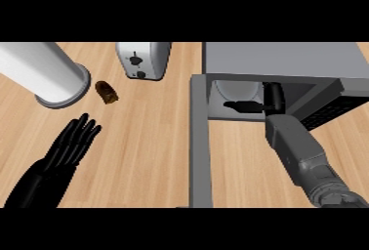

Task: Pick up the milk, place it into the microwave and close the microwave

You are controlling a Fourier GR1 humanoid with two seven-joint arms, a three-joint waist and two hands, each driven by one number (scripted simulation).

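The right hand (254, 104) reaches inside the open microwave (288, 61), its fingers in view and holding no milk; next comes swinging the door (199, 146) shut.

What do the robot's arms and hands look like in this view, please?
The left hand is glossy black with long, slender fingers, and what shows of its arm below is black too. The right arm is a boxy grey forearm with darker jointed parts near the lower edge, ending in a black right hand. No cables or markings show.
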